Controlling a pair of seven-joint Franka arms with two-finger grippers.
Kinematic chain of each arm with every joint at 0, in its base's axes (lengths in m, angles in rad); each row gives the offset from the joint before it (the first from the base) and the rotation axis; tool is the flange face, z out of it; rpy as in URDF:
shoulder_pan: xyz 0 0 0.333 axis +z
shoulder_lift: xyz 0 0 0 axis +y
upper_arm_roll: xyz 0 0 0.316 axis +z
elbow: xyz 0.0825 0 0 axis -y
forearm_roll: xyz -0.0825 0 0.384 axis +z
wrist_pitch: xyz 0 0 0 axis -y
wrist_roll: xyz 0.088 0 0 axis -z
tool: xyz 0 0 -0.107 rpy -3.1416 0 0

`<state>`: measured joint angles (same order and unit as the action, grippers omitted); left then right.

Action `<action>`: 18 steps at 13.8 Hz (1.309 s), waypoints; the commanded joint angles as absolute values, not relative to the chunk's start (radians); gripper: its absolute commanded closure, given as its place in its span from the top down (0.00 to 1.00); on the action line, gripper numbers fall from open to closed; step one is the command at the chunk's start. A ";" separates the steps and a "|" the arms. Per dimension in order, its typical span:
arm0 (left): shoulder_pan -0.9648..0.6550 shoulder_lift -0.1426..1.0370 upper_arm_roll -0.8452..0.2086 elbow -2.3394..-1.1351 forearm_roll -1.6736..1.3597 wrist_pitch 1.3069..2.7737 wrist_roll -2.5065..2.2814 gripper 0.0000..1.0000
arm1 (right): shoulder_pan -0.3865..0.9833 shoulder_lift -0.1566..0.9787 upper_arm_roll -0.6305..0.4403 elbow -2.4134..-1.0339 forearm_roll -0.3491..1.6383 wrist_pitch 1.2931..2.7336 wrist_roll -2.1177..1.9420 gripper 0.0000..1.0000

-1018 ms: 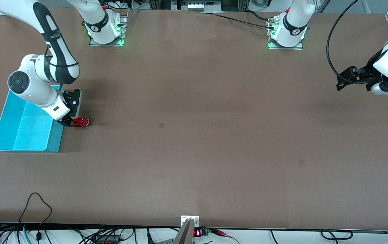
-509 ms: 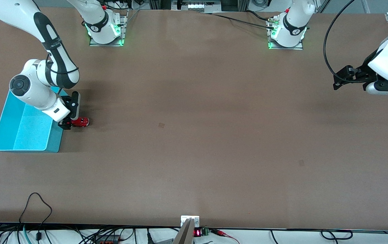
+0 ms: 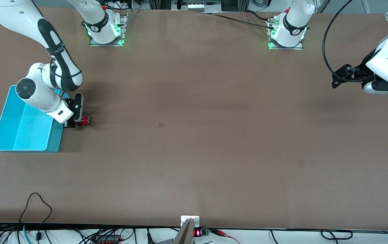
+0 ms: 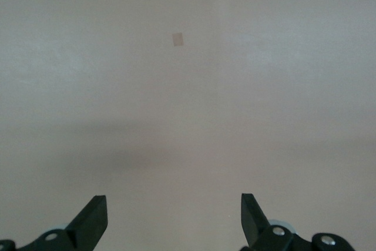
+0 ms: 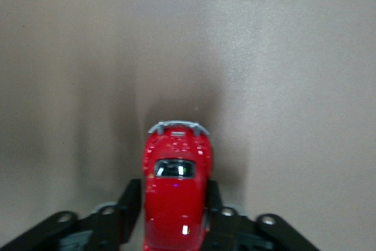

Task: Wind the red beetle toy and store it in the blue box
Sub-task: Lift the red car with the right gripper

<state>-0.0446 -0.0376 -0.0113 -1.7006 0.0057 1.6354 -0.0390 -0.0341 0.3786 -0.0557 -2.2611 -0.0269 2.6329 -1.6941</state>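
Right gripper [image 3: 75, 122] lowered, jaws now clamped on red beetle toy [image 5: 175, 195] on surface beside blue box [image 3: 7, 134] | left gripper [image 4: 173, 221] waiting, jaws spread, holding nothing.

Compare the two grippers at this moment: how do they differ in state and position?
The right gripper is shut on the red beetle toy, down at the table beside the blue box; the left gripper is open, holds nothing and waits over bare table at the left arm's end. Both have black fingers.
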 commanded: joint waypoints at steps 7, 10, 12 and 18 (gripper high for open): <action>-0.051 -0.037 -0.012 -1.690 -0.006 1.617 -0.054 1.00 | -0.023 0.276 -0.040 -2.240 -0.017 2.467 -1.270 0.00; -0.051 -0.037 -0.012 -1.690 -0.006 1.615 -0.054 1.00 | 0.023 0.192 -0.041 -2.229 -0.015 2.403 -0.996 0.00; -0.051 -0.037 -0.012 -1.690 -0.006 1.615 -0.054 1.00 | 0.028 0.158 -0.041 -2.185 -0.015 2.291 -0.806 0.00; -0.051 -0.037 -0.012 -1.692 -0.006 1.614 -0.040 1.00 | 0.018 0.101 -0.155 -2.174 -0.012 2.218 -0.384 0.00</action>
